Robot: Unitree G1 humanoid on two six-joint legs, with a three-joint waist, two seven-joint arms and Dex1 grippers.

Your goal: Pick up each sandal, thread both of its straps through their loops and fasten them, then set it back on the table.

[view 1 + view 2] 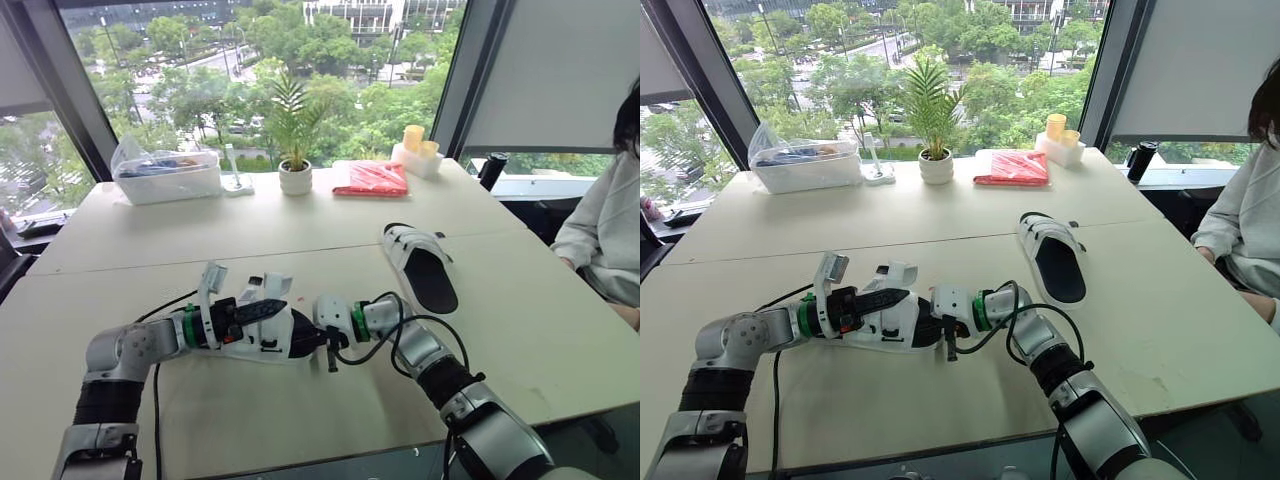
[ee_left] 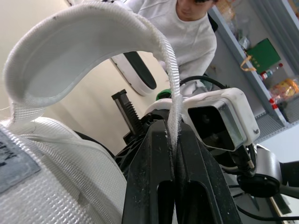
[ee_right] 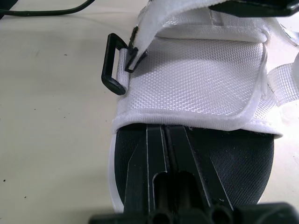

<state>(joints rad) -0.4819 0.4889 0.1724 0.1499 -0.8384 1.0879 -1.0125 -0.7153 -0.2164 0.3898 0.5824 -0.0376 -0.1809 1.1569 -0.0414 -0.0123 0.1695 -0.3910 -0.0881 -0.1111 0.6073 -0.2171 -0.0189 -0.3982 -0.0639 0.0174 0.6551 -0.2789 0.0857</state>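
Observation:
A white sandal [image 1: 262, 330] with a black footbed lies on the table's near side between my two grippers. My left gripper [image 1: 262, 311] is shut on one of its white straps [image 2: 93, 32], which arches up from the closed fingers [image 2: 154, 177]. My right gripper [image 1: 303, 345] is shut at the sandal's toe end, its fingers [image 3: 156, 154] lying on the black footbed [image 3: 233, 158] with the tips against the front band's hem. A black loop [image 3: 113, 64] hangs free at the side of that band. The second sandal [image 1: 420, 265] rests further back to the right, sole down.
Along the far edge stand a clear plastic box [image 1: 167, 175], a potted plant [image 1: 295, 177], a red packet [image 1: 371, 179] and yellow cups [image 1: 413, 137]. A person in a grey top [image 1: 610, 220] sits at the table's right side. A black bottle [image 1: 492, 168] stands by the window.

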